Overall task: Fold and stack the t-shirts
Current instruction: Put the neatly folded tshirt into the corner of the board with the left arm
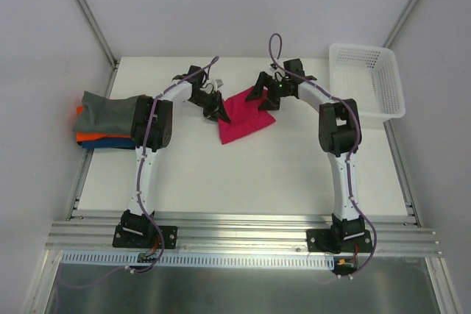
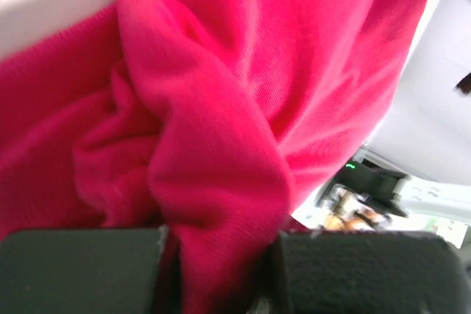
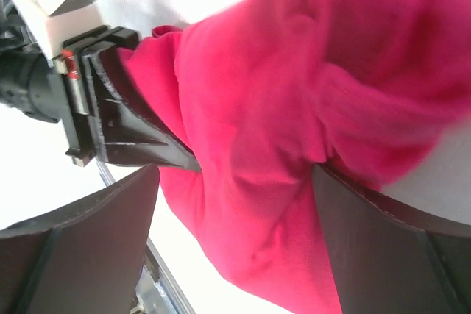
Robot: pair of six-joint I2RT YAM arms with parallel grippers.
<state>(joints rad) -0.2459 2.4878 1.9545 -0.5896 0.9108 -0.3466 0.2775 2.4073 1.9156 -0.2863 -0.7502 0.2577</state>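
Top view first: the magenta t-shirt (image 1: 245, 119) lies bunched on the table (image 1: 243, 182), toward 12 o'clock of centre. The left end effector (image 1: 215, 110) is at the shirt's 9 o'clock edge. Its own wrist view shows what the overhead can't: jaws nearly together, a fold of magenta cloth squeezed between them. The right end effector (image 1: 262, 98) sits at the 1 o'clock corner. Its wrist view shows the jaws gaping wide, cloth bulging between, unclamped. The folded t-shirts (image 1: 103, 119), grey over orange over blue, are stacked at 9 o'clock. The white basket (image 1: 368, 82) stands at 2 o'clock.

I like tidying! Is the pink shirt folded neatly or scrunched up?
Scrunched. The pink shirt lies rumpled with thick creases, one bunch pinched between the left fingers.
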